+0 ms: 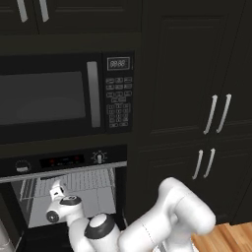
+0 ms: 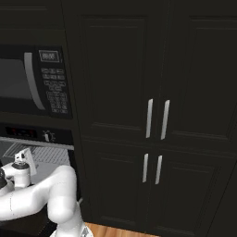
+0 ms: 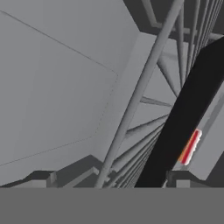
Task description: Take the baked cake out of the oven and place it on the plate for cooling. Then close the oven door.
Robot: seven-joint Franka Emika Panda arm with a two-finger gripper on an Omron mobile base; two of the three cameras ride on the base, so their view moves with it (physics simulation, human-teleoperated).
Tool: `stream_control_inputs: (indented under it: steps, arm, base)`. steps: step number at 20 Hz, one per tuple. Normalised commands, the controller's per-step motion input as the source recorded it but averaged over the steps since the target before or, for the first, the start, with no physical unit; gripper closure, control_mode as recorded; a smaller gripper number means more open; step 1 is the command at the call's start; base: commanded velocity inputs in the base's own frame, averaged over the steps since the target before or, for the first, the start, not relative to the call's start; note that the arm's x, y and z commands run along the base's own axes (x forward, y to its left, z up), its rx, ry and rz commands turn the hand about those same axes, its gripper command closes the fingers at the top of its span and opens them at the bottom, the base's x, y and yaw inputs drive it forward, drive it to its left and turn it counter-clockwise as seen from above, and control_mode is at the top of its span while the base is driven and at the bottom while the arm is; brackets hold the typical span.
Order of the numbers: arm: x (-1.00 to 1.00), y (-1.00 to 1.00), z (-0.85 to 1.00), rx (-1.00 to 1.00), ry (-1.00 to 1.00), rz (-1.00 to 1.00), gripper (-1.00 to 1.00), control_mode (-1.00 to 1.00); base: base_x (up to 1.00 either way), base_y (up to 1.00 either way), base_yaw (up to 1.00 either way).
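Note:
The oven [image 1: 64,161] stands open, its pale cavity and silver wire racks [image 1: 78,182] showing under the control strip. My gripper [image 1: 56,188] reaches into the cavity just above a rack. In the hand view my gripper [image 3: 111,181] is open, its dark fingertips [image 3: 43,179] set wide apart with nothing between them. A dark flat tray [image 3: 188,109] lies on the rack bars, seen edge-on. The baked cake [image 3: 189,147], a thin sliver of red, orange and white, sits against that tray just above the right fingertip. The plate is out of view.
A black microwave [image 1: 49,98] with a keypad sits right above the oven. Tall dark cabinets with silver handles [image 1: 216,113] fill the wall to the right. Wooden floor [image 1: 226,238] shows at the lower right. The oven's grey floor is close on the hand's left.

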Motion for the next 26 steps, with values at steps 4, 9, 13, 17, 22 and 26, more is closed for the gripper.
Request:
stream_control_inputs:
  steps: [4,9,13,17,22,26]
  arm:
    - [-0.03,0.21,-0.65,-0.06,-0.05,0.0,-1.0,-1.0]
    - [-0.02,0.15,-0.72,-0.08,-0.01,0.0,-1.0,-1.0]
    - [0.0,0.1,-0.72,-0.08,-0.03,0.0,-1.0,-1.0]
    - [-0.08,0.04,-0.68,-0.08,-0.07,0.0,-1.0,-1.0]
    - [-0.28,0.01,-0.65,-0.08,-0.08,0.0,1.0,-1.0]
    - [-0.45,0.0,-0.68,-0.07,-0.07,0.0,1.0,-1.0]
  base:
    - [0.0,0.0,0.0]
    - [0.0,0.0,0.0]
    - [0.0,0.0,0.0]
    - [0.0,0.0,0.0]
    - [0.0,0.0,0.0]
    - [0.0,0.0,0.0]
